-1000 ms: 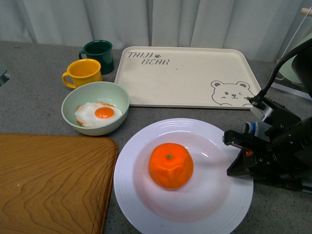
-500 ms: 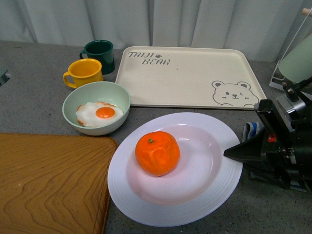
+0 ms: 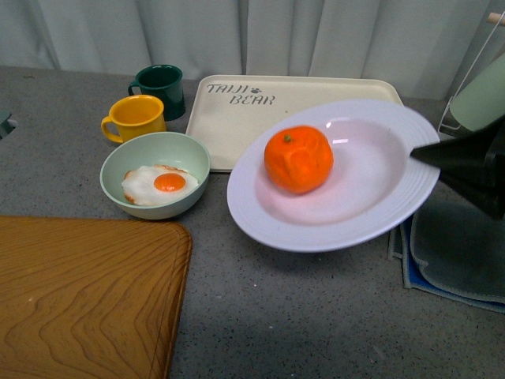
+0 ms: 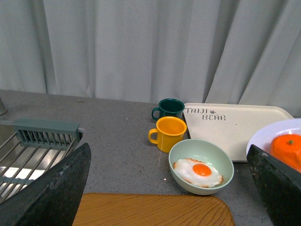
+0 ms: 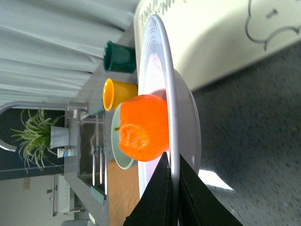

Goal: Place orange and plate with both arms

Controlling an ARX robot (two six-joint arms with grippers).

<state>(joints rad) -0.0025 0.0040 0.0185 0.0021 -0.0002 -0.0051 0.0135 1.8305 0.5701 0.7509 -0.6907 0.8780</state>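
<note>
Grey counter [image 3: 300, 316], white curtains [image 3: 189, 31] behind — plate [image 3: 371, 201] held above tray [image 3: 237, 130]

— How is the light?
— Bright, soft, from above; small glints sit on the plate [image 3: 371, 189], and a faint shadow lies on the counter [image 3: 316, 268] beneath it.
— Sharp?
— Front view, yes. In the wrist views the near fingers [image 4: 51, 188] are dark blurs, and the orange [image 5: 143, 125] glows oversaturated.

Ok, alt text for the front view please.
The right gripper holds a white plate by its rim, raised partly over the cream tray, with the orange in it. Left of it stand a pale bowl holding a fried egg, a yellow mug and a green mug.
</note>
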